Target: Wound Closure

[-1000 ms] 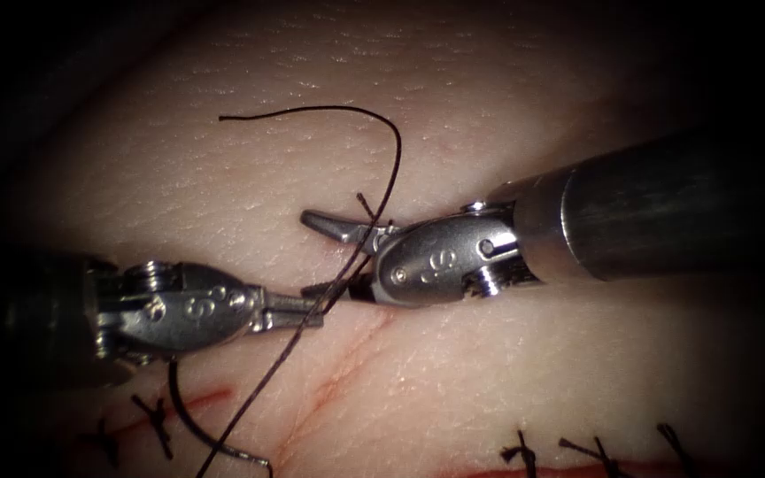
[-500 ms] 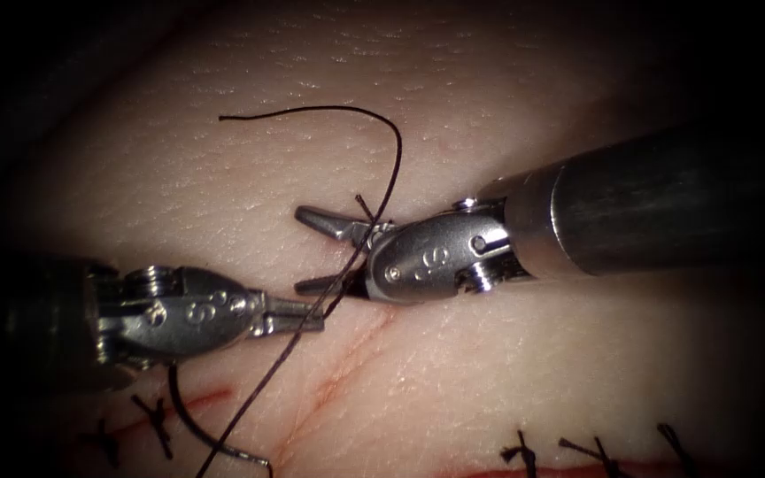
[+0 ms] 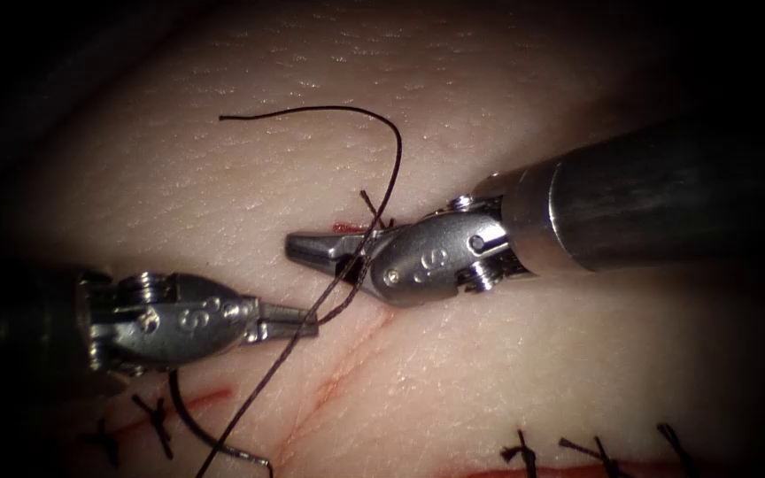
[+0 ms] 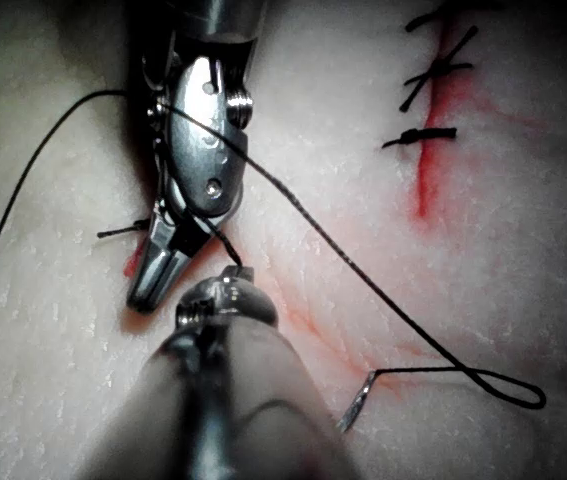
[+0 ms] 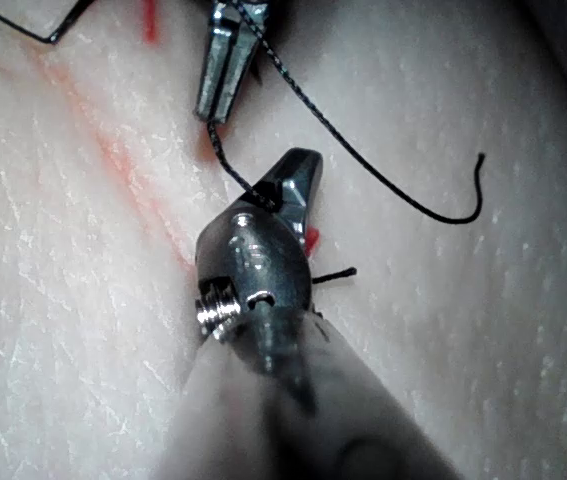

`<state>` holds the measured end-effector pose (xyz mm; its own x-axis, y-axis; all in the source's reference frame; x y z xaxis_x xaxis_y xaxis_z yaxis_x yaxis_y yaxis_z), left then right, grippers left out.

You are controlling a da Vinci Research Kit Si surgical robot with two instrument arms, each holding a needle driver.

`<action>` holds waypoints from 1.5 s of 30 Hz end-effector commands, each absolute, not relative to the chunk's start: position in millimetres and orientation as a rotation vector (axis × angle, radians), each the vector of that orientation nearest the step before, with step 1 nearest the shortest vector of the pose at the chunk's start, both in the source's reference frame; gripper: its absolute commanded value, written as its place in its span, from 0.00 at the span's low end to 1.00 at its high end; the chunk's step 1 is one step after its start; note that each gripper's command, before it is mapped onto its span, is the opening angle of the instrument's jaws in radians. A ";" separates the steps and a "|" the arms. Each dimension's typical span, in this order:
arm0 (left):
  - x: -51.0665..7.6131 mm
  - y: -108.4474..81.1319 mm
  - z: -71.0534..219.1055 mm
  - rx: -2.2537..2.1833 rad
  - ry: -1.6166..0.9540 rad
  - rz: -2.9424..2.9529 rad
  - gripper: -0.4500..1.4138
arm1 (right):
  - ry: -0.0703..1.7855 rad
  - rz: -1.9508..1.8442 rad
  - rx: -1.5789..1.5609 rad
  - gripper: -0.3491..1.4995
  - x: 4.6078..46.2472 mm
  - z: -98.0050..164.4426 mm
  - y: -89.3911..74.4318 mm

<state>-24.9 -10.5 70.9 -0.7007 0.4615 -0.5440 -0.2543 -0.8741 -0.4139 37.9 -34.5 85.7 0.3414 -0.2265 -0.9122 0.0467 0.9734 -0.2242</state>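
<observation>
Glossy metal right hand [image 3: 312, 248], dark matt braided thread [image 3: 391, 168], pale finely creased moist tissue [image 3: 489, 389]

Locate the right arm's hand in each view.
Endoscope: right hand at centre, shut on the thread.
Left wrist: right hand just beyond the left hand.
Right wrist: right hand at its own shaft's end.
Shared landmark: short thread tail beside it.

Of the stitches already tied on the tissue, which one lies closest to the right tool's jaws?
The lone stitch just above the right tool; the others sit along the lower edge.
</observation>
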 end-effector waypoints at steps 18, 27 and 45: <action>-12.5 -8.0 73.6 -0.919 -0.328 2.536 0.00 | 1.193 0.008 -0.125 0.99 25.5 80.7 -35.2; -11.4 -10.0 79.6 -0.886 -0.398 2.511 0.00 | 1.194 0.055 -0.137 0.96 23.9 80.7 -35.2; -7.3 -10.8 81.7 -0.673 -0.504 2.556 0.68 | 1.196 0.062 -0.132 0.95 23.9 79.4 -35.7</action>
